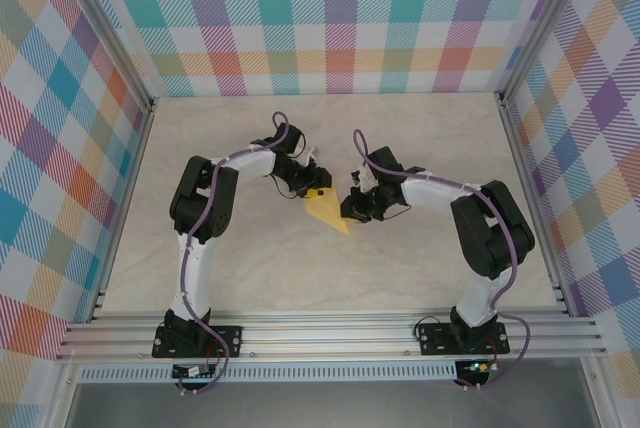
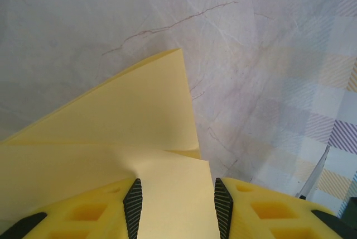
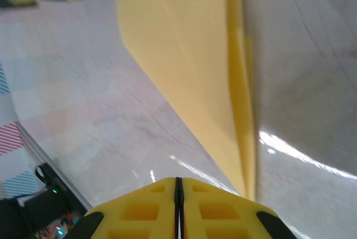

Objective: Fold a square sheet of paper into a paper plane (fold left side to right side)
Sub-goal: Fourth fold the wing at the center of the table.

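Paper sheet (image 1: pixel 328 212) runs lengthwise from the left tool (image 2: pixel 177 200), jaws apart astride a flap, to the right tool (image 3: pixel 178 186), shut empty beside its point; right sits nearer.

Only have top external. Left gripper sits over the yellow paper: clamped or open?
Observer: Open. On left wrist the left gripper has its jaws apart, and the sheet of paper shows in the gap, two layers overlapping.
Operator: And the right one?
Observer: On right wrist the right gripper is shut with nothing between its jaws. The paper's folded edge ends just beside its tip; I can't tell if they touch.
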`<state>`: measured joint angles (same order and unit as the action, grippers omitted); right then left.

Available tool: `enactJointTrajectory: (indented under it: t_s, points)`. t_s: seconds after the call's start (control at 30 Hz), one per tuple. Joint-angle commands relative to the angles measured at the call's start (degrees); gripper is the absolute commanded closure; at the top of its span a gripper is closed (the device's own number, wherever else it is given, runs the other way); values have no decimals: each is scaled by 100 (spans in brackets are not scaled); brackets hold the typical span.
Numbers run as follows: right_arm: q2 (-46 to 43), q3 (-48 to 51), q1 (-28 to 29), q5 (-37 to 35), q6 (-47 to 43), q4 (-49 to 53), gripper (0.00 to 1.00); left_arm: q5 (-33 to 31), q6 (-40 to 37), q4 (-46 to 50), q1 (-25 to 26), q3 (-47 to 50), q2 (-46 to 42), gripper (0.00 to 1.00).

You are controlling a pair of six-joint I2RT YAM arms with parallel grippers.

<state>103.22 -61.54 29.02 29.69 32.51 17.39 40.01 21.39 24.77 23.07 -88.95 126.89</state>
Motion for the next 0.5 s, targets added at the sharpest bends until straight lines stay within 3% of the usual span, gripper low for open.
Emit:
enactJointTrajectory:
  t_s: [0.0,0.47]
  points:
    - [498,-291,118,-13,834,-629,92,-432,-20,-69,13,250,210,59]
    - [1115,-465,403,-473,1465,-1343,93,-485,-47,48,31,202,204,59]
